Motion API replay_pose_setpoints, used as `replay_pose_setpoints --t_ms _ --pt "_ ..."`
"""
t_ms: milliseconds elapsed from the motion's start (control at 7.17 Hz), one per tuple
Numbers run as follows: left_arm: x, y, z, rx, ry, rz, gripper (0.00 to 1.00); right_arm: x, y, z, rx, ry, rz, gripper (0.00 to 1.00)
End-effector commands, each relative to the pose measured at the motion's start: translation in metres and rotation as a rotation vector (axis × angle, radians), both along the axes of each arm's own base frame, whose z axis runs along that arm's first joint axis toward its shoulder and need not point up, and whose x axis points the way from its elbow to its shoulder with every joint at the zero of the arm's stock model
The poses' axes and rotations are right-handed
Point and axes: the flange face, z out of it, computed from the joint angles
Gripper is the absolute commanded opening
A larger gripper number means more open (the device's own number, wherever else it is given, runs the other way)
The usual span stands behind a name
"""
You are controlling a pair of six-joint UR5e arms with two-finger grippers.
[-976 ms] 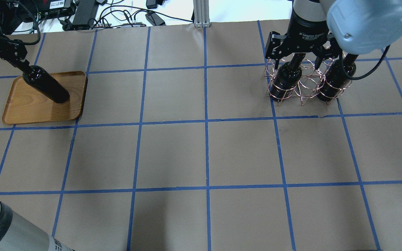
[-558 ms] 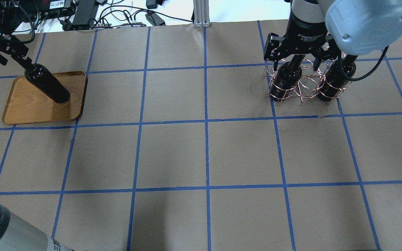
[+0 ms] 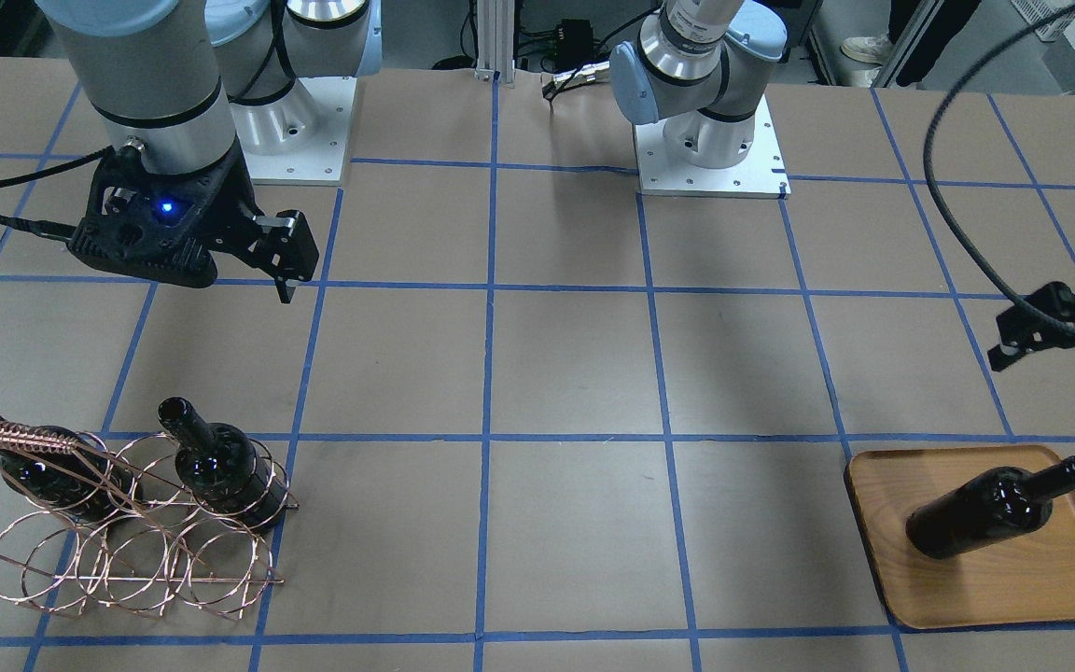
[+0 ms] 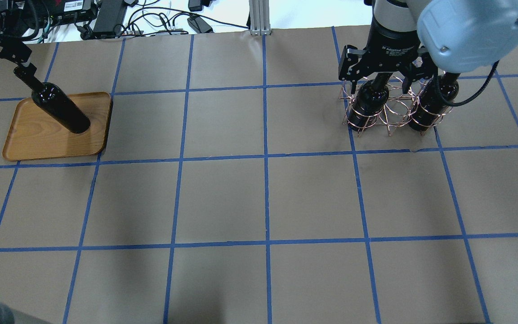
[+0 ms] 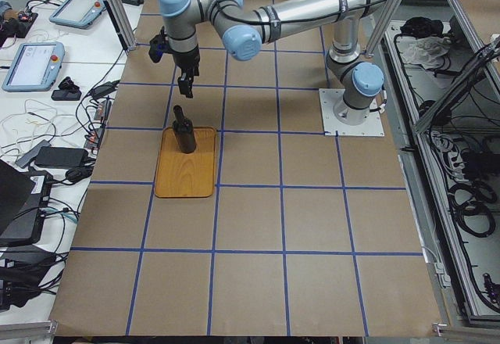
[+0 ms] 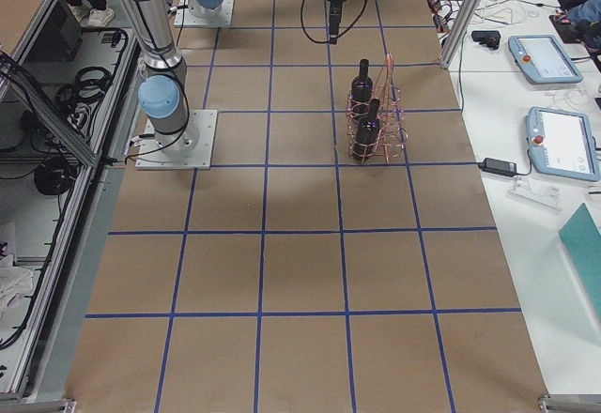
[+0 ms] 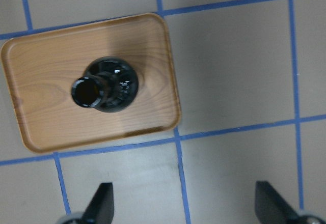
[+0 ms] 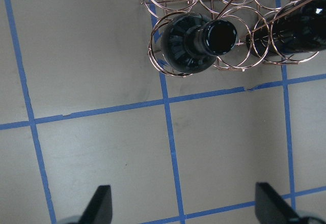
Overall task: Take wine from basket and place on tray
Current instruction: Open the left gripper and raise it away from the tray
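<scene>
One wine bottle stands upright on the wooden tray at the far left, and shows from above in the left wrist view. My left gripper is open and empty, above and behind the bottle's mouth, clear of it; its fingertips are spread wide. The copper wire basket at the far right holds two more bottles. My right gripper is open and empty above the table, on the near side of the basket.
The table is brown paper with a blue tape grid. Cables and power supplies lie beyond the far edge. Both robot bases stand at the near side. The basket's middle loops hold no bottle.
My left gripper has let go of the bottle's neck and moved up and back from it; the bottle stays upright on the tray. My right gripper has shifted slightly.
</scene>
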Motion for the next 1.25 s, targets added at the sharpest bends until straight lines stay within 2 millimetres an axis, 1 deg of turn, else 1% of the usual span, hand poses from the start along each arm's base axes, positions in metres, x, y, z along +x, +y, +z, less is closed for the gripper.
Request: replay_pose_setpoints --t_ms 0,139,279,418,558,697,1115 --pt "-0.105 0.040 0.048 -0.003 -0.018 0.010 0.97 -0.001 -0.002 -0.002 0.000 0.002 -0.002 1.00" --pt "-0.158 0.055 0.056 -0.006 -0.018 0.012 0.97 -0.003 -0.002 -0.001 -0.001 0.001 -0.006 1.00" --pt "-0.190 0.066 0.051 0.007 -0.024 0.055 0.97 0.002 -0.001 0.001 0.000 -0.049 -0.004 1.00" --pt "-0.213 0.074 0.044 0.022 -0.019 0.078 0.97 0.018 0.000 0.001 0.011 -0.208 0.000 1.00" --pt "-0.229 0.087 0.038 0.032 -0.025 0.061 0.96 0.014 0.000 0.001 0.013 -0.170 0.000 1.00" --pt "-0.232 0.098 0.040 0.025 -0.026 0.061 0.96 0.011 0.008 0.008 -0.002 -0.128 0.009 1.00" --pt "-0.233 0.094 0.039 -0.003 -0.024 0.057 0.96 0.011 0.012 0.000 0.013 -0.125 0.008 1.00"
